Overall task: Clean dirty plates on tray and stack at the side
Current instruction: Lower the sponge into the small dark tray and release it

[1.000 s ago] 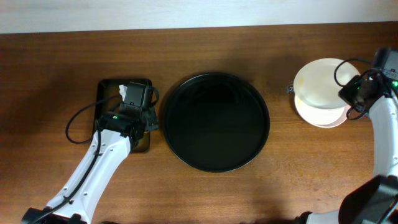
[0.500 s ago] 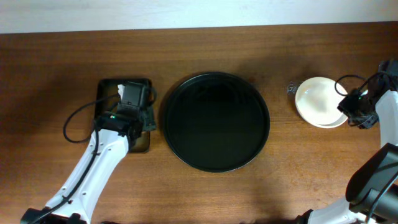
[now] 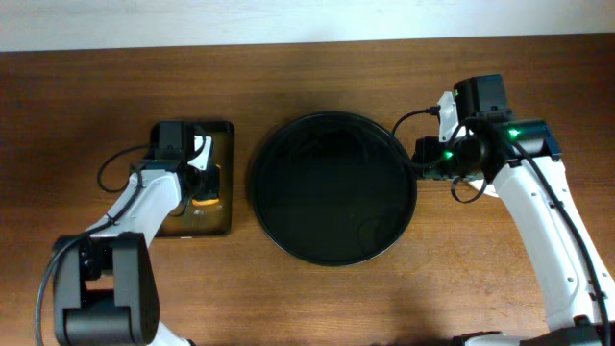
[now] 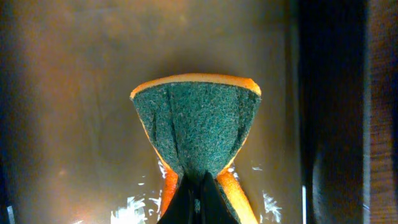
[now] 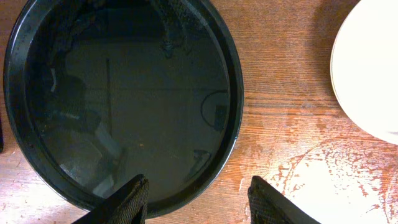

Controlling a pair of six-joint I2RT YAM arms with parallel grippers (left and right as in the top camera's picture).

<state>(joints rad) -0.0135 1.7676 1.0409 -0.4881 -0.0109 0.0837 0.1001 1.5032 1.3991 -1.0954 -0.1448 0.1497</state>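
Right wrist: spread right hand (image 5: 198, 202) straddles tray (image 5: 235, 99) rim.

Overhead I see straight down, far. Right wrist, nearer, shares the tray (image 3: 332, 192) with it. Left wrist close on sponge (image 4: 198, 121).

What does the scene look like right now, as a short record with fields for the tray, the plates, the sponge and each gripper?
black tray: middle of the table, no plates on it
plate: white, on the table to the right of the black tray; only part shows, count unclear
left gripper: shut on the sponge, over the small rectangular tray
sponge: green scouring face, orange body, folded in the pinch
right gripper: open, empty, above the black tray's rim on the plate side
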